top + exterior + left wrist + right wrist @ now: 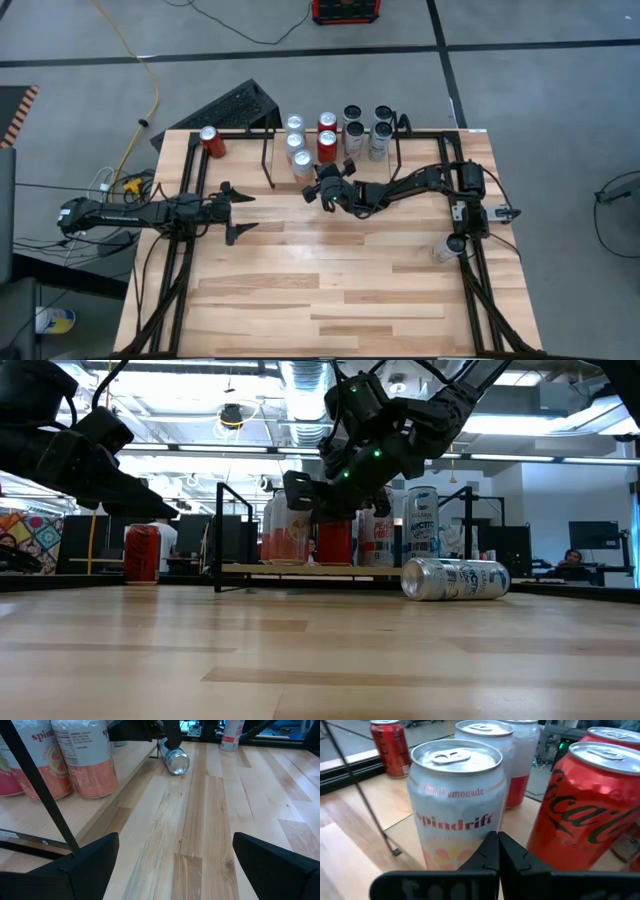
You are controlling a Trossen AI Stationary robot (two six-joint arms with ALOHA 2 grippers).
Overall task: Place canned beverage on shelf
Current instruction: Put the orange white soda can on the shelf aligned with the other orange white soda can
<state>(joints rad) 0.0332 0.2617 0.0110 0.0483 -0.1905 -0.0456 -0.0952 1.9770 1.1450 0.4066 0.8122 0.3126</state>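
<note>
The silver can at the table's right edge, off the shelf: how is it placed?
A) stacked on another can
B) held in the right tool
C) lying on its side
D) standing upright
D: in the left wrist view the silver can stands upright on the table, with nothing gripping it and no can under it.

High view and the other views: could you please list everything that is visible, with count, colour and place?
table: one, light wood, under everything
shelf: one, black rods with a wood board, back middle of the table
pale cans: three, white and pink, left part of the shelf
red shelf cans: two, red, middle of the shelf
grey cans: four, silver-grey, right part of the shelf
lone red can: one, red, upright on the table, left of the shelf
lying can: one, silver, on its side in front of the shelf's right end
left gripper: dark, jaws open, empty, over the table's left
right gripper: dark, jaws shut, empty, before the shelf
</note>
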